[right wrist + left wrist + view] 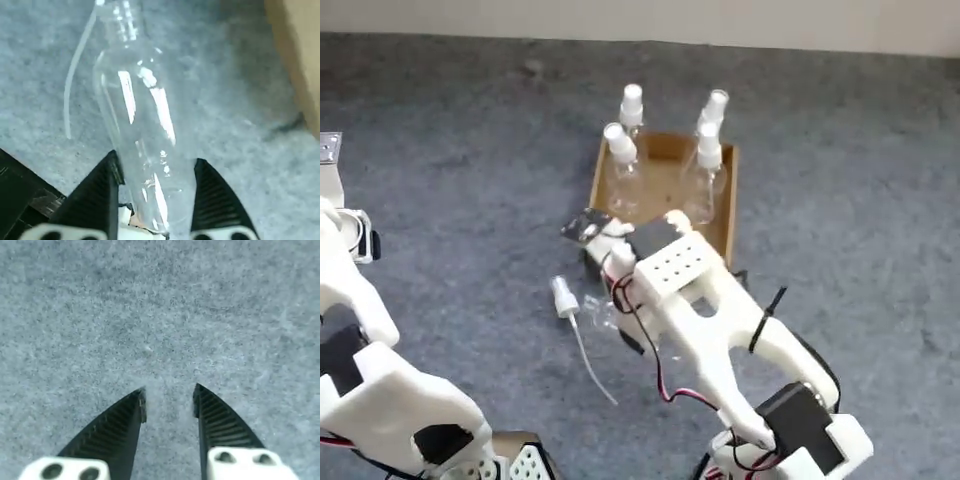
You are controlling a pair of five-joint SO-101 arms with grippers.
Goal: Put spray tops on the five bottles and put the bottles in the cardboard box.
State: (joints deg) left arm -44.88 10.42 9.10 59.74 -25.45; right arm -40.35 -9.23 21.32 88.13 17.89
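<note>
Cardboard box point(731, 205) has four capped bottles point(623, 165). Right gripper point(155, 170) clamps the last bottle point(145, 125), its spray top point(564, 298) loose on the carpet point(450, 180). Left gripper point(169, 402) hangs open and empty.

From above, the right arm point(710, 310) hides most of your clear bottle point(145, 115) and the cardboard box's point(729, 195) near wall; the bottle's neck reaches the right wrist view's edge.
</note>
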